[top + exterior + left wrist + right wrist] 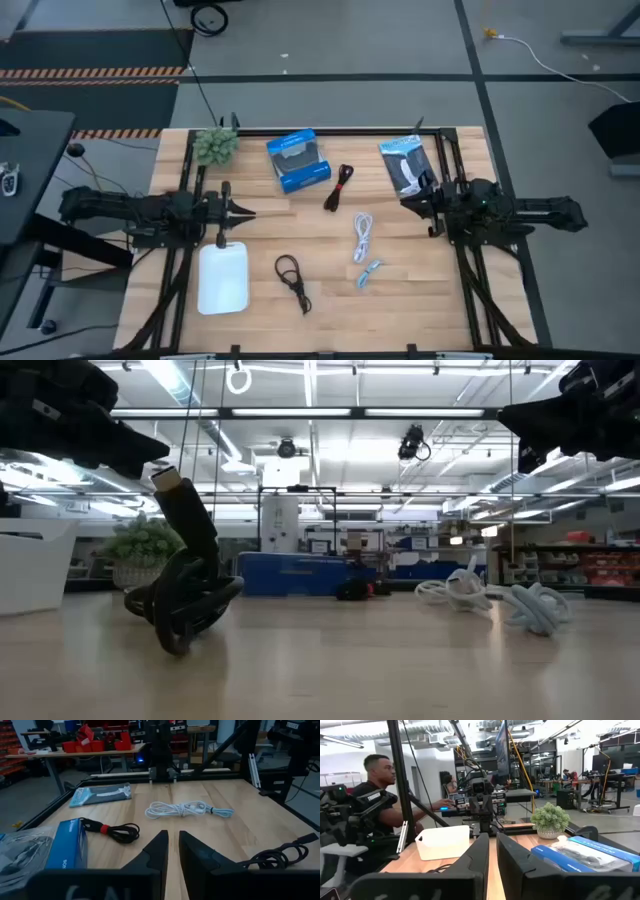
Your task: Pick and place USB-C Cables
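Bench (420, 300): pale wood planks with visible grain, framed by dark metal rails.

Cables, all lying loose on the bench between the two arms:
- Black-red cable (341, 187): thin, black, bundled, bound by a red tie; just beside the blue box (298, 160).
- White cable (362, 238): glossy cord in a loose coil, mid-bench.
- Pale blue cable (369, 272): small bundle, just beside the white one on its near side.
- Black loop (291, 277): matte cord in a ring with a trailing tail, near the white tray (222, 278).

Blue box: glossy cardboard with a clear window; white lettering on its side, too partial to read. Packet (405, 165): flat, black and white, near the right gripper (424, 203). Tray: smooth white plastic, rounded corners. Plant (215, 146): small, green, fuzzy, at the far left corner.

Left gripper (245, 211): above the bench beside the tray, fingers nearly together, a narrow gap between them, grasping nothing. Right gripper: at the right side, likewise nearly clenched and empty.

A person sits beyond the bench in the right wrist view.
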